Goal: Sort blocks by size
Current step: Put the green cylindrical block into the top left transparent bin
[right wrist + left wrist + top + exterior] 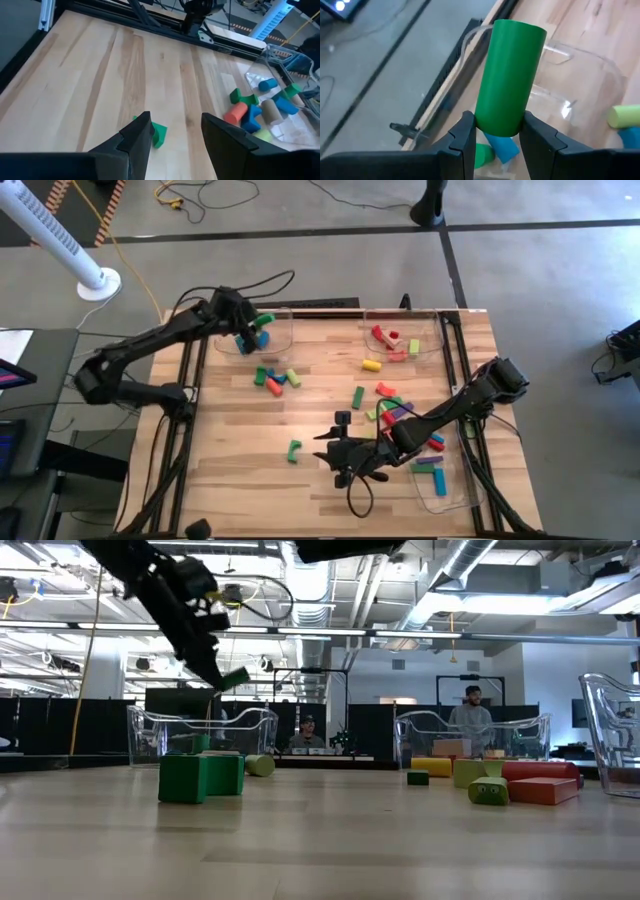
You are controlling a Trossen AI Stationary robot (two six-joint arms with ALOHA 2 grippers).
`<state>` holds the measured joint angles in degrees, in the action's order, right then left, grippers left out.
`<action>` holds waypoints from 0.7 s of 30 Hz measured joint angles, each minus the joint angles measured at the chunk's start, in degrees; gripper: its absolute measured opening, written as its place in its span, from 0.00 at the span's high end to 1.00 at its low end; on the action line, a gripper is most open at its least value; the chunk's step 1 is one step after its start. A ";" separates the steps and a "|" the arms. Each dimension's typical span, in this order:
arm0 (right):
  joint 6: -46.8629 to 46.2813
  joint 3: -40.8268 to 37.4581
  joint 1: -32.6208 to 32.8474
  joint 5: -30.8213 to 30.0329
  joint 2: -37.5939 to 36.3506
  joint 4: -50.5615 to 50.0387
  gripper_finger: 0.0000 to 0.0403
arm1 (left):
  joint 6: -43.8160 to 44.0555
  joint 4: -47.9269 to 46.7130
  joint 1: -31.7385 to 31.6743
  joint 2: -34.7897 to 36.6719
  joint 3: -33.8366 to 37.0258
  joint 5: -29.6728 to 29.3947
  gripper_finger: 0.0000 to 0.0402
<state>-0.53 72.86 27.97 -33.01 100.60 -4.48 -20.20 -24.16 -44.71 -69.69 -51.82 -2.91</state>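
My left gripper (252,332) hangs over the far-left clear tray (283,330), shut on a green cylinder (510,75), which also shows in the low view (235,678). Blue and green blocks (500,146) lie in the tray below it, and a yellow-green cylinder lies on the table just outside the tray. My right gripper (175,127) is open and well above the near middle of the table (328,452). Its fingers point toward the table's left edge at a small green block (157,134), which lies flat on the table and also shows in the high view (293,450). Loose blocks (275,377) lie mid-table. My left gripper pinches the green cylinder by its round side near one end (497,125) between its two fingers. The rest of the cylinder sticks out past the fingertips, along their line. The cylinder is lifted clear above the tray, tilted.
A second clear tray (432,340) at the far right holds red, yellow and tan blocks. A third (448,492) at the near right holds green, blue and red ones. More blocks (385,402) lie beside my right arm. People show in the room beyond the table (470,710).
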 joint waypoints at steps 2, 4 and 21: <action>0.37 0.00 0.02 0.01 0.00 0.01 0.50 | 0.57 -0.36 -0.77 -2.75 -0.96 0.52 0.71; 0.35 0.00 0.10 0.02 0.00 0.00 0.50 | 1.18 -0.42 -1.38 -5.20 -2.17 1.46 0.71; -0.57 0.00 0.87 0.00 0.00 0.05 0.50 | 2.95 -1.61 -2.73 -13.84 -6.62 2.56 0.68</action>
<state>-1.10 72.86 28.84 -33.01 100.60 -4.43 -17.26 -25.78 -47.44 -83.53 -58.43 -0.35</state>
